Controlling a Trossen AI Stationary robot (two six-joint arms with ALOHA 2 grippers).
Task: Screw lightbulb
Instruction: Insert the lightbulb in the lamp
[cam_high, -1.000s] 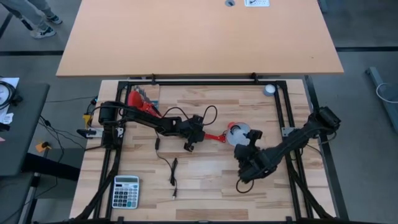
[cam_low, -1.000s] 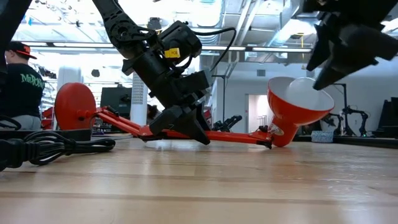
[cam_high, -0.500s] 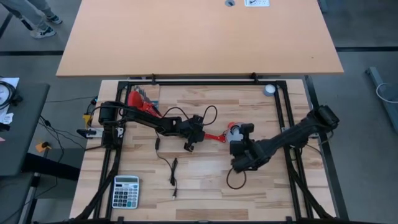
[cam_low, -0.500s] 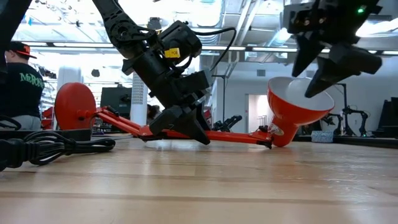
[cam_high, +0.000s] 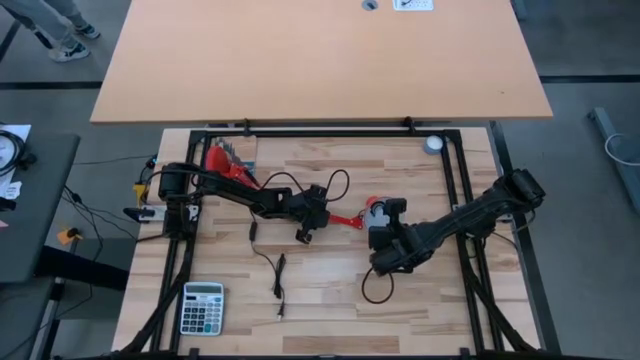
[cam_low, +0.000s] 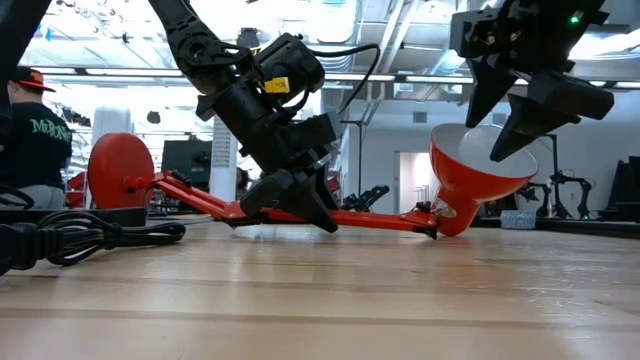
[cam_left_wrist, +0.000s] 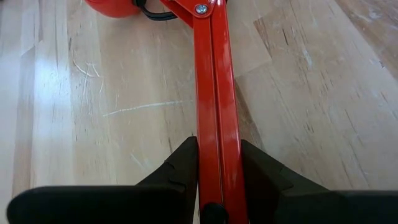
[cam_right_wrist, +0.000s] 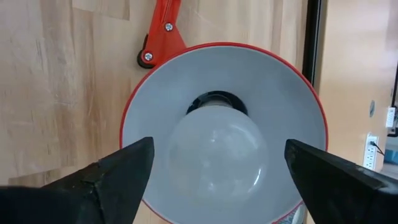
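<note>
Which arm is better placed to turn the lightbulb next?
Right: the right gripper is open, straddling the lightbulb in the shade. The left gripper is shut on the lamp arm.

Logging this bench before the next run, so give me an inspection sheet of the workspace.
Surface: pale wooden table.
Job's things: white pear-shaped lightbulb sits in the red lamp shade.
Clutter: grey calculator; small round grey disc.
Grippers: left gripper shut on the red lamp arm; right gripper open, fingers either side of the bulb.
Cables: black cord across the table.
Surroundings: a person in the room behind.
</note>
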